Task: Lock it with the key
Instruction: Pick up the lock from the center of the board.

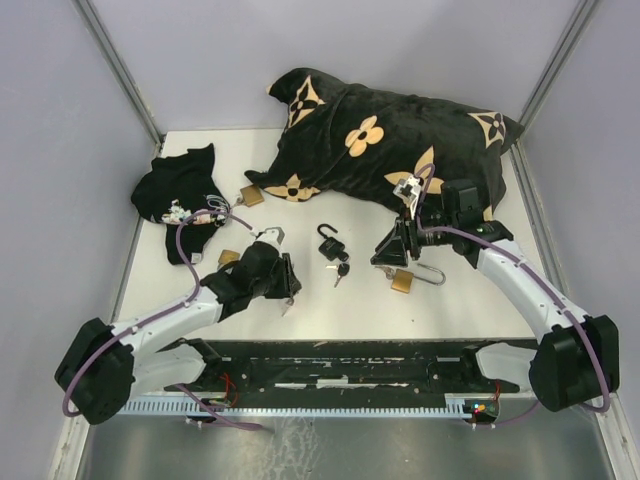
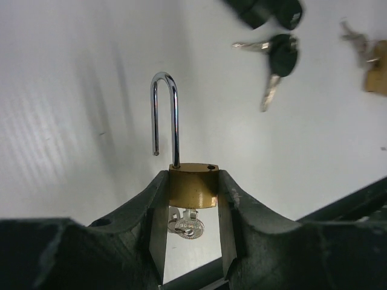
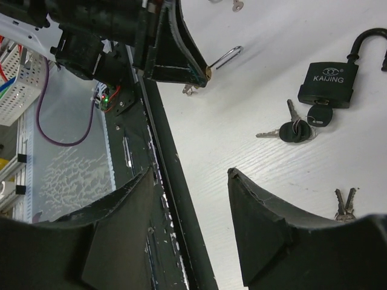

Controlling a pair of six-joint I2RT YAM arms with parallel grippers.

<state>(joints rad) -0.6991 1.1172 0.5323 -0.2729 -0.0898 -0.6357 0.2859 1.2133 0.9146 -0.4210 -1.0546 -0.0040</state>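
Squarely pinching the brass padlock

Left jaws are gripping the brass padlock near the front edge of the desk, shackle swung open, a key sitting in its underside. Bare desk is stretching ahead toward the black padlock and its keys. Right jaws are hanging spread and empty beside a second brass padlock, near the pillow. The key's blade is hiding inside the lock body.

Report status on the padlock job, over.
Left gripper shut on brass padlock, shackle open, key at its base. Right gripper open, empty. Black padlock lies apart, not in the way.
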